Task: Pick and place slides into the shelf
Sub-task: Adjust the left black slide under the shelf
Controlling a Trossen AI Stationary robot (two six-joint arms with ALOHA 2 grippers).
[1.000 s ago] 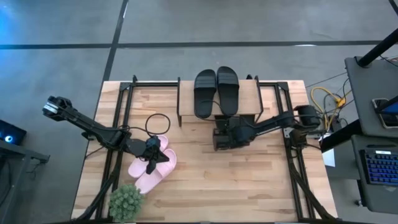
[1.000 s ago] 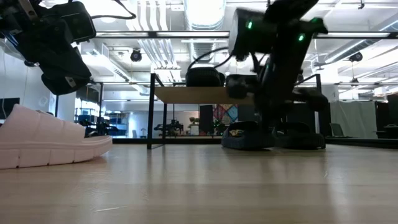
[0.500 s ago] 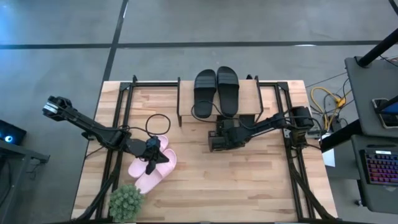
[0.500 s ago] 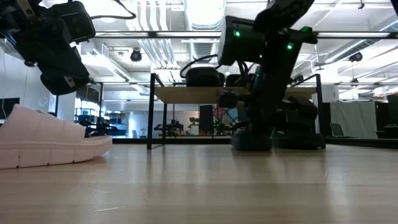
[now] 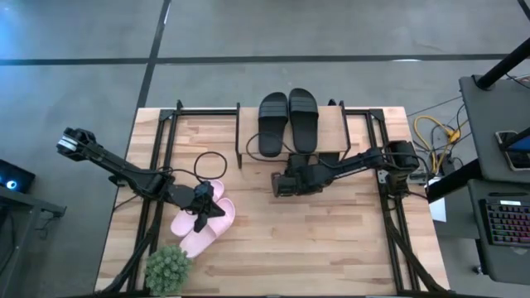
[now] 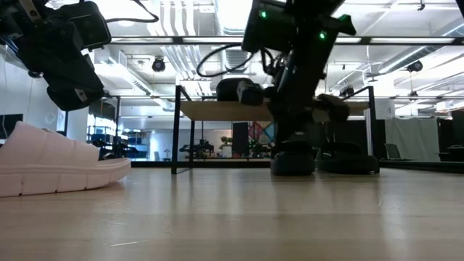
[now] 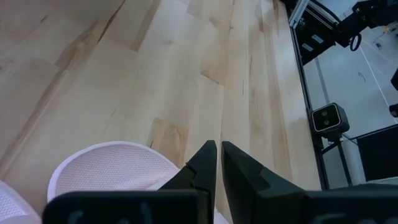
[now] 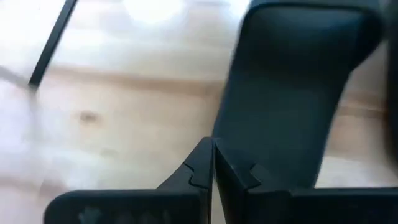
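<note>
A: Right hand (image 5: 280, 184) pinched shut beside a black slide (image 8: 292, 93) on the tabletop (image 5: 331, 232), before the shelf (image 5: 248, 136).

B: Risk: closed fingers just shove it. Left hand (image 5: 201, 217) shut, over pink slides (image 5: 203, 225).

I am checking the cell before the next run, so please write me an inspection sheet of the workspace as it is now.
Surface: wooden tabletop, bare at the near right.
Job's things: two black slides on top of the shelf; another black slide in front of the right gripper; pink slides at the near left.
Clutter: small green plant at the near left corner.
Grippers: left gripper shut, over a pink slide; right gripper shut, by the shelf front.
Cables: black loop near the left arm; yellow cables off the table's right.
Surroundings: desk with keyboard at right.
</note>
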